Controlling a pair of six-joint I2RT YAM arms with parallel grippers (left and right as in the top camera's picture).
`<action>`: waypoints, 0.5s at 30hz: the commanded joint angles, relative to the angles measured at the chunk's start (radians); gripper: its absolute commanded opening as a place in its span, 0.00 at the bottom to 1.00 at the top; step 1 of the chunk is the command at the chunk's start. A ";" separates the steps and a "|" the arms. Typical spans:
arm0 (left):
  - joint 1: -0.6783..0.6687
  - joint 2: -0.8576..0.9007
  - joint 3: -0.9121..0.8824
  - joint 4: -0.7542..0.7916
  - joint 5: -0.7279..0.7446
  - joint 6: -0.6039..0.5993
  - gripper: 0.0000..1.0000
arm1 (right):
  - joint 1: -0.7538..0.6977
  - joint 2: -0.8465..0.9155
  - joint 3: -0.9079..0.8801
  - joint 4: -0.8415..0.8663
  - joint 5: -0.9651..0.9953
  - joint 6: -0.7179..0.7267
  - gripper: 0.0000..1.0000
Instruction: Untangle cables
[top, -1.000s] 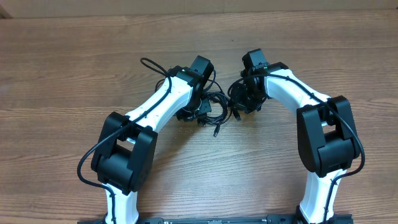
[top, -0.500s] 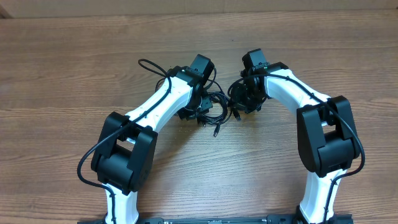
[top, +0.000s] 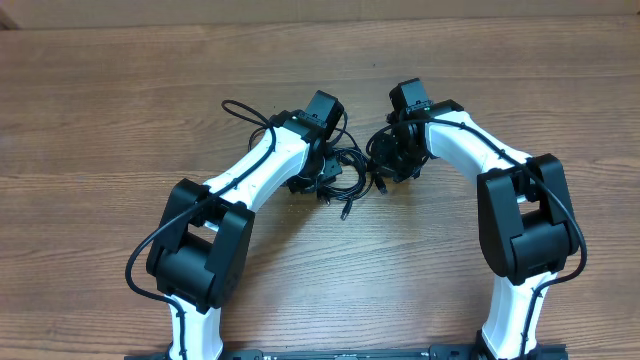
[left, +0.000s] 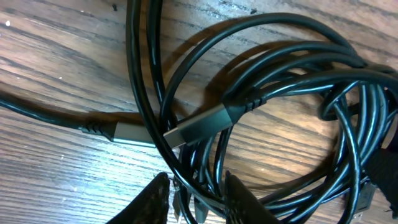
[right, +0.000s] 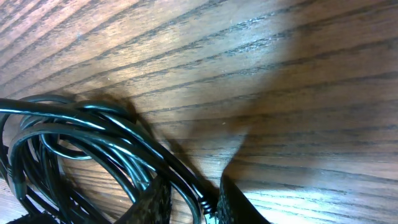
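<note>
Two grippers sat at one tangle of thin black cables on wooden table: left gripper jaws were part open over several strands, right gripper jaws clamped one.

Left tool and right tool low, jaws narrowly parted

Thin black cables, several, glossy: coiled and tangled in one flat heap mid-surface, nearer the far edge. One metal-tipped plug lies across the loops.
</note>
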 joint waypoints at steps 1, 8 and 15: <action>-0.006 0.004 -0.015 0.003 -0.019 -0.008 0.27 | 0.007 -0.008 -0.019 0.003 0.029 0.000 0.25; -0.008 0.004 -0.018 0.002 -0.021 -0.008 0.19 | 0.007 -0.008 -0.019 0.003 0.029 0.000 0.24; -0.006 0.004 -0.018 0.002 -0.019 -0.008 0.15 | 0.007 -0.008 -0.019 0.003 0.029 0.000 0.24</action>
